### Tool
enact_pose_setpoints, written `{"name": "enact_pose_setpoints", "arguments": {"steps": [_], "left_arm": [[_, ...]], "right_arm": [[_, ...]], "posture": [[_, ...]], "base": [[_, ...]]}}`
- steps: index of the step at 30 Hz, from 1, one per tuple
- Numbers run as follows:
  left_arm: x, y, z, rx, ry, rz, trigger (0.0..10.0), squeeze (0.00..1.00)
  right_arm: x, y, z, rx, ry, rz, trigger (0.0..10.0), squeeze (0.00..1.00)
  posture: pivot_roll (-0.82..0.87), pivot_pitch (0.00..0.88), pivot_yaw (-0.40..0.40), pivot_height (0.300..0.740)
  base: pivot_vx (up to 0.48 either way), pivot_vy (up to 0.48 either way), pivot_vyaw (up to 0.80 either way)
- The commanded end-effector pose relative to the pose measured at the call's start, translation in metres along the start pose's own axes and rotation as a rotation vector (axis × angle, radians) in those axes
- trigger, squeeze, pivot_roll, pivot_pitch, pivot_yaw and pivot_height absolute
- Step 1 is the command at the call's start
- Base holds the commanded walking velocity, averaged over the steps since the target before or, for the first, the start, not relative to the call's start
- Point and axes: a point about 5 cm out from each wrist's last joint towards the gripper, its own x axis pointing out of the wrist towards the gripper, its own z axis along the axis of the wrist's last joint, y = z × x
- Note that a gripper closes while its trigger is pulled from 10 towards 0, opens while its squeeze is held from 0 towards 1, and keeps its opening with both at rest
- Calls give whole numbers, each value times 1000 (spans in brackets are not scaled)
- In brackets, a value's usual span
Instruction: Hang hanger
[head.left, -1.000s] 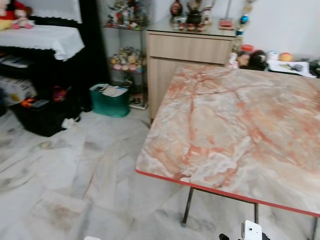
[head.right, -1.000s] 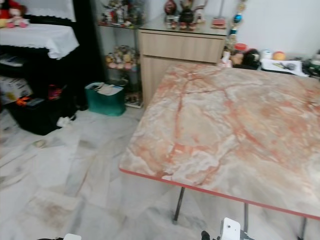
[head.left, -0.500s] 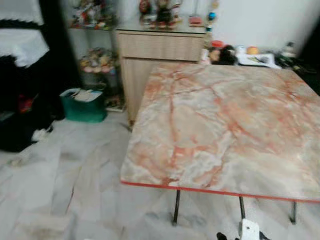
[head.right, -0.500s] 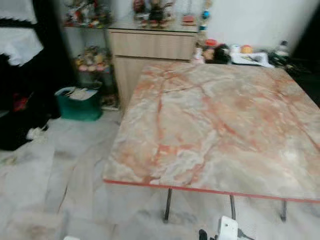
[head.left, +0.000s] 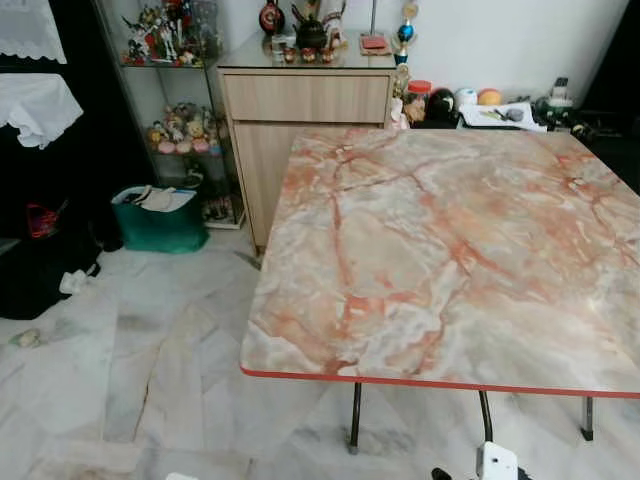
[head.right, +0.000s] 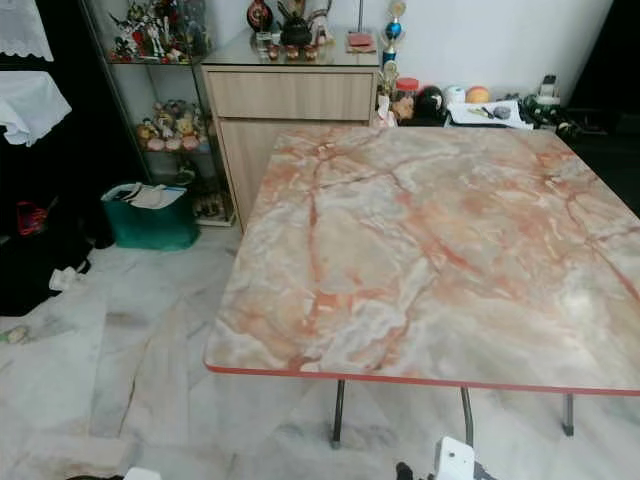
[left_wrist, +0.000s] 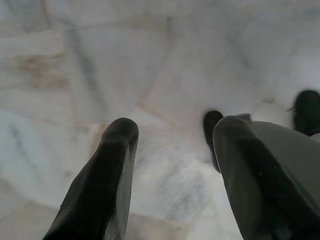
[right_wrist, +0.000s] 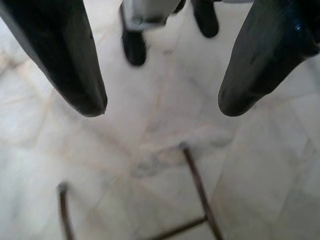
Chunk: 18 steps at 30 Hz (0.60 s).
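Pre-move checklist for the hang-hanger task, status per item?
1. Hanger located: not ok; none on the pink marble-patterned table or the white marble floor.
2. Rail or hook to hang on: cannot tell.
3. Left gripper free: ok; open over the floor, holding nothing.
4. Right gripper free: ok; open, holding nothing.
5. Obstacle ahead: not ok; the table stands directly in front.

marble table (head.left: 450, 250) ahead | wooden cabinet (head.left: 305, 110) behind | green bin (head.left: 160, 218) on floor
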Motion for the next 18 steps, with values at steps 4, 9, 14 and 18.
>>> {"name": "enact_pose_setpoints", "arguments": {"steps": [4, 9, 14, 18], "left_arm": [[-1, 1, -8, 7, 35, 5, 10000, 0], [-1, -2, -7, 7, 34, 1, 10000, 0], [0, -4, -7, 10, 32, -1, 10000, 0], [0, -5, -7, 9, 32, -2, 10000, 0]], "right_arm": [[1, 5, -3, 15, 2, 5, 10000, 0], [1, 5, -2, 25, -10, 6, 10000, 0], [1, 5, -1, 26, -12, 6, 10000, 0], [1, 5, -1, 28, -13, 4, 10000, 0]], "posture": [[100, 0, 27, 740], [97, 0, 27, 740], [95, 0, 27, 740], [95, 0, 27, 740]], "base": [[0, -346, 0], [0, -345, 0], [0, -343, 0], [0, -345, 0]]}}
